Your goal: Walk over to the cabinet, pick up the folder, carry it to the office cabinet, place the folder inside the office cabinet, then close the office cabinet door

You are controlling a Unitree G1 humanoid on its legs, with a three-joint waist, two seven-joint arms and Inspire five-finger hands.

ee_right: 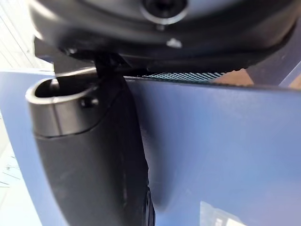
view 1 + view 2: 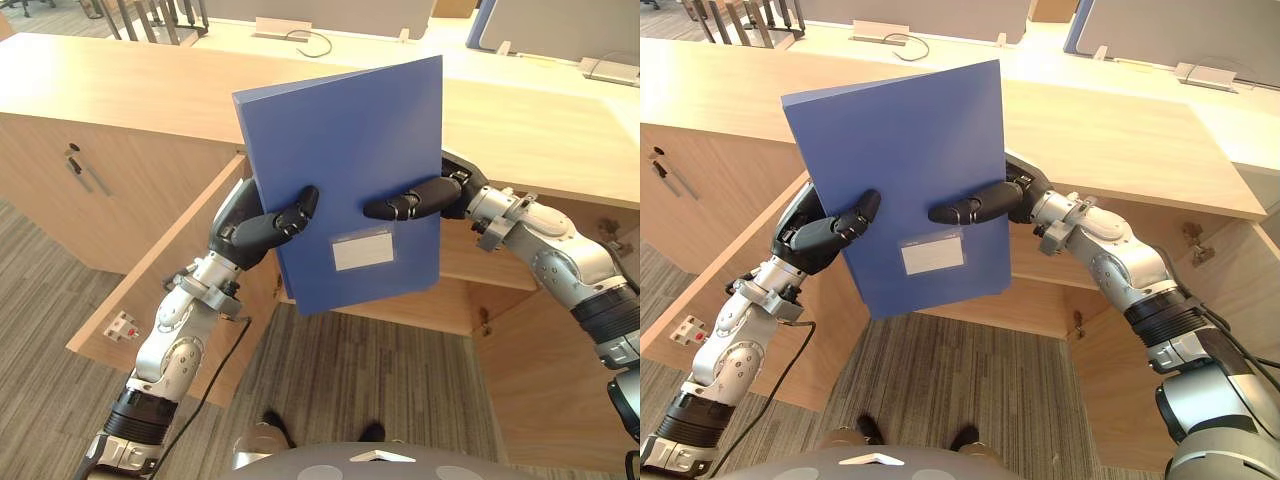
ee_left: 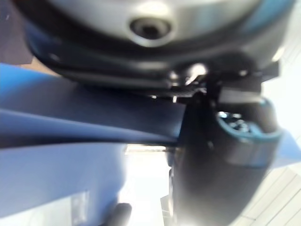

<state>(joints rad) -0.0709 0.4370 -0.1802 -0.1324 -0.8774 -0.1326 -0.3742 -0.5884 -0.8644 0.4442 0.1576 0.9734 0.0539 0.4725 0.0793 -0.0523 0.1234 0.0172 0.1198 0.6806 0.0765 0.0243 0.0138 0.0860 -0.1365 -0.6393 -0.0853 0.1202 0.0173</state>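
Gripping the blue folder (image 2: 350,150), left hand (image 2: 250,232) and right hand (image 2: 432,196) show black fingers across its front.

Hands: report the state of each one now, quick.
Left hand: shut on the blue folder, pinching its left edge.
Right hand: shut on the blue folder, pinching its right edge.

Bright, even light. Behind the flat blue plastic folder (image 2: 350,150), the pale wooden countertop (image 2: 120,85) glared whitish; below the folder, the open wooden cabinet recess (image 2: 470,265) sat shaded.
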